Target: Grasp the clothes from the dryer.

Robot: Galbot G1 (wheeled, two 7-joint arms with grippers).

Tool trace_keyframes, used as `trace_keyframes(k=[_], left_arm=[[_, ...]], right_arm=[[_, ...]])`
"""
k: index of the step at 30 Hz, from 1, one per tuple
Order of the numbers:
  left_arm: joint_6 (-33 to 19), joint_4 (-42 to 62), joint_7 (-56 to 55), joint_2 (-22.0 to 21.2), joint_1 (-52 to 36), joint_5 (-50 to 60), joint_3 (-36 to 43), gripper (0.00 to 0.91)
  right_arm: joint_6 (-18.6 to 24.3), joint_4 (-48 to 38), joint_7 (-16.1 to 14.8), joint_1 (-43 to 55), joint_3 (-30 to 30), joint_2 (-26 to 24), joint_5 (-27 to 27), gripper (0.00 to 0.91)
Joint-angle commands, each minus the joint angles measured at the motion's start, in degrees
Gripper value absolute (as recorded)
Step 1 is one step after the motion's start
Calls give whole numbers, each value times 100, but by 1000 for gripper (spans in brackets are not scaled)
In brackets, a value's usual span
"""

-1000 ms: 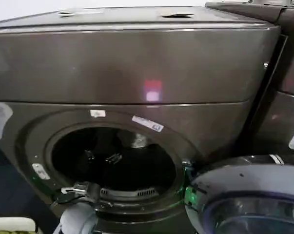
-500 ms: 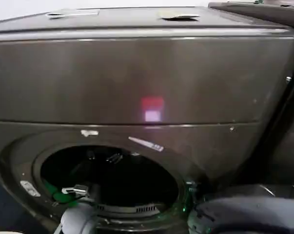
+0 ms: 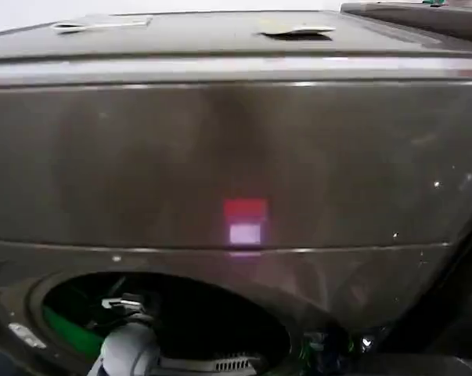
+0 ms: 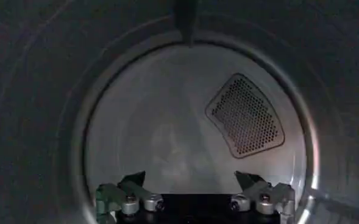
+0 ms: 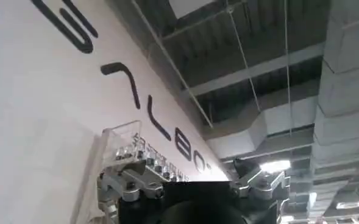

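The left gripper (image 4: 191,182), fingers spread wide and empty, reaches inside the dark bronze-grey front-loading dryer (image 3: 236,149); its wrist view shows the pale drum's perforated vent (image 4: 245,114). The small pale bundle of clothes cannot be made out. The right gripper (image 5: 194,179), wide open, empty, points at a white lettered wall (image 5: 39,103).

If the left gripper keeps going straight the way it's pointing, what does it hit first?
The left gripper, jaws open, points into the dryer drum. Nothing lies between it and the pale back wall, so it would probably meet that wall first, though depth is unclear.
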Motion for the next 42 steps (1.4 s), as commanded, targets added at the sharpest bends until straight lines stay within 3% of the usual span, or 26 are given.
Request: trace_keyframes(k=[1,15,21,29,35,42], left_arm=[[47,1321,89,-622,-1348,99,148,907],[-274,3905,417,-1406,-2958,725,-33,907],[-339,4882,918,-1552,-3573,946,-119,907],[-196,6377,2781,-1569,-4345,1740,-101,907],[-74,7179,4461,-1674,-4798,3364,72,907],[-906,8057,6183,-1519,-5391,5077,184,907]], right_arm=[[23,14,-64,8,-4,4,-94,907],[81,-17,-121,-9,45,6,-79,907],[98,-25,-129,7,45,14,-80,907],[111,-6,-148,21,44,-9,-80,907],[116,32,-170,37,16,23,-77,907],[132,34,-195,2,30,69,-75,907]])
